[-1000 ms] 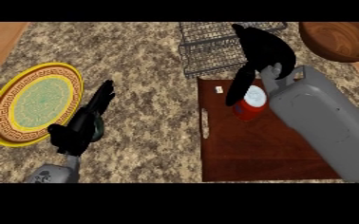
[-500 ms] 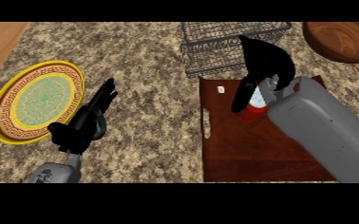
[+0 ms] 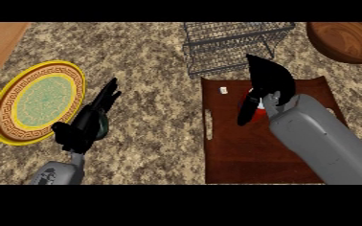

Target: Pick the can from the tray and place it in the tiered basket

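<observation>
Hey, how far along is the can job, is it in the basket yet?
Nothing done yet: the can sits on the tray, not in the tiered basket. In hand: the right hand is down over the can, hiding most of it; whether it grips is unclear. Left: lift, carry to the basket, release. The left hand rests open by the plate.

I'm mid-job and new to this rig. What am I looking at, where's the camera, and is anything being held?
One picture, taken from the robot's head, looking steeply down at a kitchen counter. The grey forearms end in black hands. The right robot hand curls over a red can on the brown tray, hiding most of it. The left robot hand rests open beside a plate. Beyond the tray stands the wire tiered basket; a wooden bowl sits at the far right.
</observation>
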`<state>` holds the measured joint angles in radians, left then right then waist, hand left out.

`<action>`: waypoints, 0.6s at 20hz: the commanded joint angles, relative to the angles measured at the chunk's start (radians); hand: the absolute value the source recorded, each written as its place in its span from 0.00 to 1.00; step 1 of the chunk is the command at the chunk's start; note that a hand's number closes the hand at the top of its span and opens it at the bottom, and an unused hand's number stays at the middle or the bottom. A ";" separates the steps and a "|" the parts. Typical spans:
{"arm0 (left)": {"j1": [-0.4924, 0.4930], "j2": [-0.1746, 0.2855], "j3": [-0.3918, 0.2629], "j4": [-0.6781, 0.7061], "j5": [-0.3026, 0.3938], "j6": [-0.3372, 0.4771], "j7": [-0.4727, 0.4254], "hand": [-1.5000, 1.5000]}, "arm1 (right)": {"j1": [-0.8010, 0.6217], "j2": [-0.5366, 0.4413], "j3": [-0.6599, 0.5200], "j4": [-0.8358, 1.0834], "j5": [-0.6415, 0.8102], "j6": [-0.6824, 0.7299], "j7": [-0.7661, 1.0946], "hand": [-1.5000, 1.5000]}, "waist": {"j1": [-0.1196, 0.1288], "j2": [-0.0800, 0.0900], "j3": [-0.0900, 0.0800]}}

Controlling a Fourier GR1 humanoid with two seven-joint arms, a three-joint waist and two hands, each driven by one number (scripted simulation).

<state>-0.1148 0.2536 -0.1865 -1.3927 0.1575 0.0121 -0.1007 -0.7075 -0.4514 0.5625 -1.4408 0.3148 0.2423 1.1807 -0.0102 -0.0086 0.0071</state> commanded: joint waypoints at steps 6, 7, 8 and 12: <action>0.024 -0.055 -0.038 -0.015 -0.035 0.023 0.016 0.50 | 0.114 0.008 -0.027 -0.015 0.071 -0.012 0.173 0.00 | 0.001 0.003 -0.008; 0.052 -0.020 -0.003 0.014 -0.022 -0.011 -0.034 0.50 | 0.117 0.019 -0.022 0.003 0.082 -0.008 0.168 0.00 | 0.006 0.006 -0.008; -0.005 -0.015 0.021 0.043 0.000 -0.027 -0.010 0.50 | 0.109 -0.002 -0.041 -0.031 0.062 0.034 0.187 0.00 | -0.003 0.005 -0.008; 0.016 -0.032 0.018 0.056 -0.004 -0.043 -0.034 0.50 | 0.136 0.030 -0.057 0.007 0.095 0.004 0.131 0.00 | 0.007 0.008 -0.008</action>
<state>-0.1103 0.2407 -0.1729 -1.4017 0.1485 -0.0117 -0.1062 -0.5764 -0.4525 0.5190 -1.4395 0.3917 0.2112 1.1619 -0.0052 -0.0081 0.0073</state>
